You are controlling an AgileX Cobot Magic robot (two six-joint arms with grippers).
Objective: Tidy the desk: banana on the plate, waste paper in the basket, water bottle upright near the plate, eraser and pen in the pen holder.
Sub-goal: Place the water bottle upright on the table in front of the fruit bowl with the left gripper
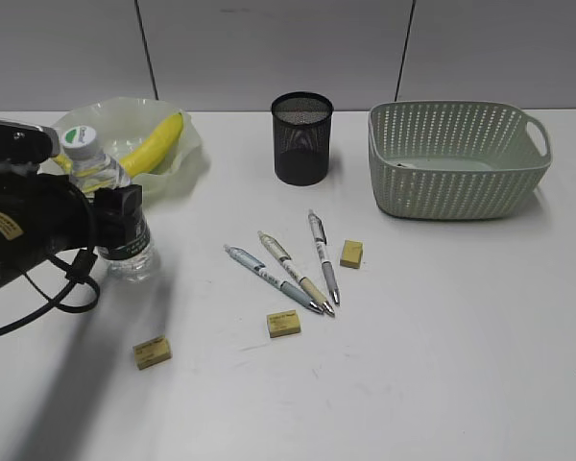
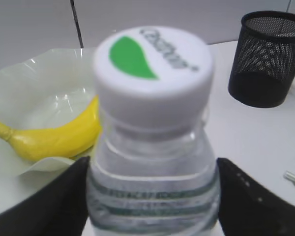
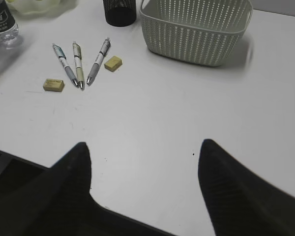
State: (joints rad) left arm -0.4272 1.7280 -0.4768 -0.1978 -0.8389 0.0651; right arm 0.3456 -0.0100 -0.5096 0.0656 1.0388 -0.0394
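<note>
Where exterior view hides it, left jaws closed around upright water bottle (image 2: 152, 147); right jaws apart, empty.

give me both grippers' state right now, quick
Left gripper: closed on the water bottle, which stands upright.
Right gripper: open, holding nothing, above the desk.
</note>
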